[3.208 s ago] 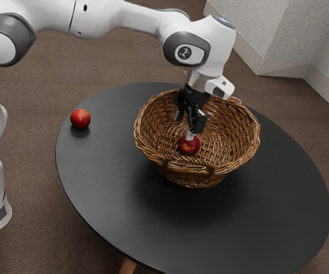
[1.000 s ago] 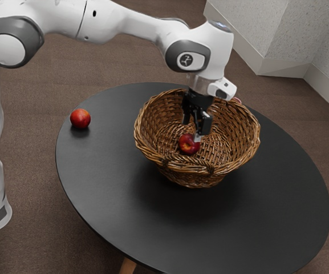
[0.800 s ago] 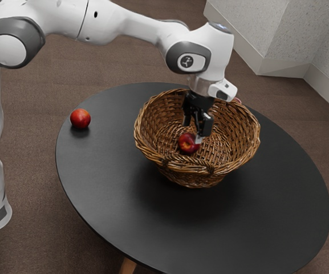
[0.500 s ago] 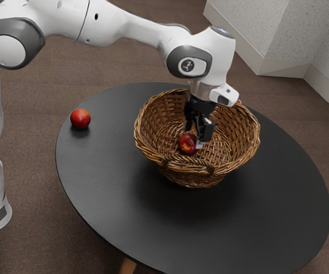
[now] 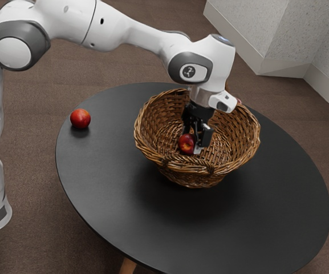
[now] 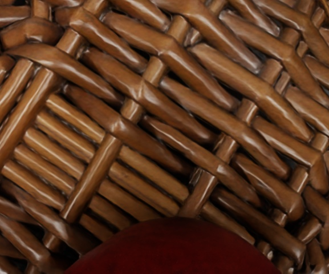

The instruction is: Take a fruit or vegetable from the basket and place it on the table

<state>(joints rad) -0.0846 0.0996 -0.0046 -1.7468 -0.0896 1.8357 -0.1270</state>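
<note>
Clock directions read off the exterior view, 12 at its far edge. Wicker basket (image 5: pixel 245 130) stands upright on the round dark table (image 5: pixel 107 177), set toward 12 from the tabletop's middle. Red apple (image 5: pixel 186 144) lies inside it, low down, a little toward 8 from the basket's centre. Second red fruit (image 5: pixel 80 119) sits on bare tabletop near the table's edge at 10, well apart from the basket.

White arm (image 5: pixel 135 35) comes in from 10 and bends down over the basket. Gripper (image 5: pixel 194 141) points down inside the wicker walls, wide: its two black fingers (image 5: pixel 207 136) stand apart. One fingertip is just beside the apple, on its 4 o'clock side; the other is hidden, so cannot tell whether it touches. Apple rests at basket level, not raised clear.

Wrist view: dark red curve of the apple close under the hand, woven strands and straight rods of the basket beyond it. Small pinkish thing (image 5: pixel 239 101) at the basket's rim, toward 2, mostly hidden; cannot tell what.
</note>
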